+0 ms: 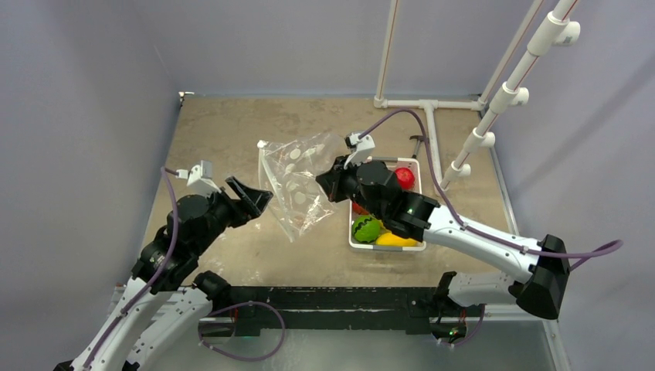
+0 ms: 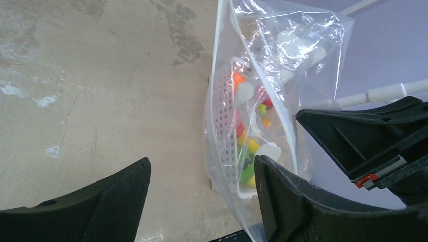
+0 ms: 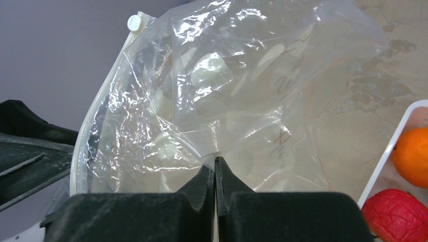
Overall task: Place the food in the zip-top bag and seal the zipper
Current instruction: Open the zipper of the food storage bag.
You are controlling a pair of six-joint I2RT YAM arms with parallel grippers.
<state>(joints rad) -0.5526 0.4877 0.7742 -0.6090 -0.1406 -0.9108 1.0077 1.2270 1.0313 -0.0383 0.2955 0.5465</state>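
We see the empty zip-top bag [image 1: 297, 182] hanging clear of the table just beside the white basket [image 1: 386, 248], on the side toward the left arm. All the food is in the basket: the red piece [image 1: 405, 178] at its far end, the dark-striped green one [image 1: 365, 229] and a yellow one [image 1: 395, 240] at its near end. The worry, as we read it, is the hold. The right gripper [image 3: 216, 169] is clenched on a single fold of crinkly film, so the bag could slip, twist or sag out of reach of the other arm. With only one wall pinched, the mouth may not part when pulled. The zipper [image 3: 101, 101] runs down the bag's edge farthest from the basket, and a grab that takes both lips together would keep it sealed against the fruit. The left gripper [image 1: 259, 197] stands wide open at that same far edge, with the film showing between its fingers in its own camera. It holds nothing, and we cannot tell whether a finger touches the plastic.
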